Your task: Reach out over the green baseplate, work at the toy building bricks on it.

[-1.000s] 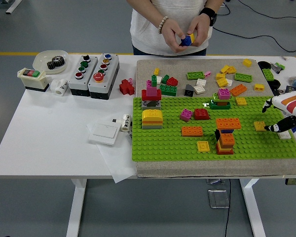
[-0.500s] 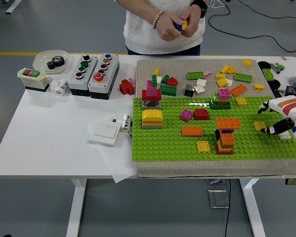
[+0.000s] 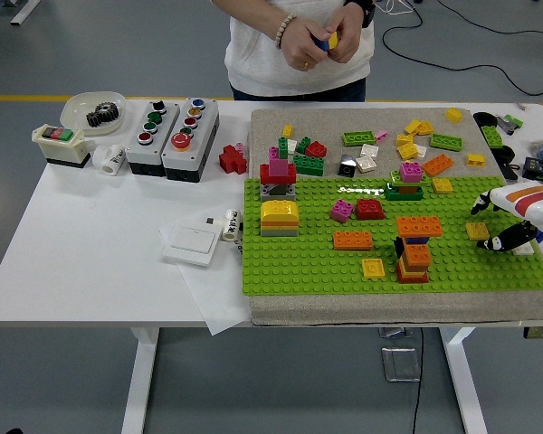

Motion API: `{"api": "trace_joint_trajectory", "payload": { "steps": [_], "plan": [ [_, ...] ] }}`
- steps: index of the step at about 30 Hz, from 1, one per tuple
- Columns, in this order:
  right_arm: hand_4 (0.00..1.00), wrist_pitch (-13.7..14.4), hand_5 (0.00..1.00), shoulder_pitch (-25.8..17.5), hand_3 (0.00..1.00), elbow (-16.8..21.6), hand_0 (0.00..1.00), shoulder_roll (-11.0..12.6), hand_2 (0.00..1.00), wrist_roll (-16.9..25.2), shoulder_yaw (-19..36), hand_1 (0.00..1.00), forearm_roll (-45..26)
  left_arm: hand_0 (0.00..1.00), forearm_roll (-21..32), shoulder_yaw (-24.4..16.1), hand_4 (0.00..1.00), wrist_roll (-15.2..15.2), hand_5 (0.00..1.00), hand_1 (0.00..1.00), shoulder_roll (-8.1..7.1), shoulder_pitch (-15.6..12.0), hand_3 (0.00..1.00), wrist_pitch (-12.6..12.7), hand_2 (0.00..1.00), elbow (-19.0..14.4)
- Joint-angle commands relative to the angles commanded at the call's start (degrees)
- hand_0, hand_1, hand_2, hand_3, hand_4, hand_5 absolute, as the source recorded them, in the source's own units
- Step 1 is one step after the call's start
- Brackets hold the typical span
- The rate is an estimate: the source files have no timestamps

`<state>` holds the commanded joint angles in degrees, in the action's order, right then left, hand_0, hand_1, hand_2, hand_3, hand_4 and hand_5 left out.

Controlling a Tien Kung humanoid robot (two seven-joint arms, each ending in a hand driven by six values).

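While the right hand [image 3: 509, 237] stays near the green baseplate's [image 3: 290, 268] right edge, fingers loosely spread, holding nothing | yellow brick [image 3: 477, 231] sits just beside it | placement apparently finished.

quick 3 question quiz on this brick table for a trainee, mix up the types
1. True or false: the right hand is over the green baseplate.
2. What tops the tall stack near the front edge? A) orange brick B) blue brick C) white plate
3. Fill in: the person's hands hold a blue and ___ piece.

Key: 1 true; 2 A; 3 yellow
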<state>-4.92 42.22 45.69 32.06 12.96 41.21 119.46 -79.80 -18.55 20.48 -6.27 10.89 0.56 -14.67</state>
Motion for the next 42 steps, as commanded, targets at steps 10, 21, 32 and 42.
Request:
{"api": "trace_joint_trajectory", "payload": {
  "steps": [10,21,32,42],
  "plan": [
    [0.836,0.9,0.375,-0.4,0.702,-1.0,0.573,-0.4,0.724,0.4,-0.6,0.647,0.3,0.55,-0.7,-0.5,0.646,0.0,0.727,0.631,0.09,-0.2,0.612,-0.3,0.689,-0.1],
    [0.824,2.5,0.378,-0.9,0.676,-1.6,0.523,-0.9,0.708,0.9,-0.8,0.619,1.0,0.55,-0.8,-0.5,0.646,0.0,0.727,0.632,0.12,-0.3,0.612,-0.3,0.691,-0.2],
    [0.787,4.8,0.386,-1.2,0.608,-2.1,0.383,-1.2,0.616,1.6,-0.5,0.516,2.0,0.55,-0.5,-0.2,0.646,0.0,0.725,0.631,0.12,-0.1,0.612,-0.4,0.691,-0.2],
    [0.762,6.4,0.384,-1.5,0.582,-2.9,0.341,-1.4,0.577,2.4,-0.5,0.481,2.7,0.55,-0.4,-0.2,0.647,-0.1,0.725,0.634,0.18,0.0,0.612,-0.3,0.693,-0.2]
  ]
}}
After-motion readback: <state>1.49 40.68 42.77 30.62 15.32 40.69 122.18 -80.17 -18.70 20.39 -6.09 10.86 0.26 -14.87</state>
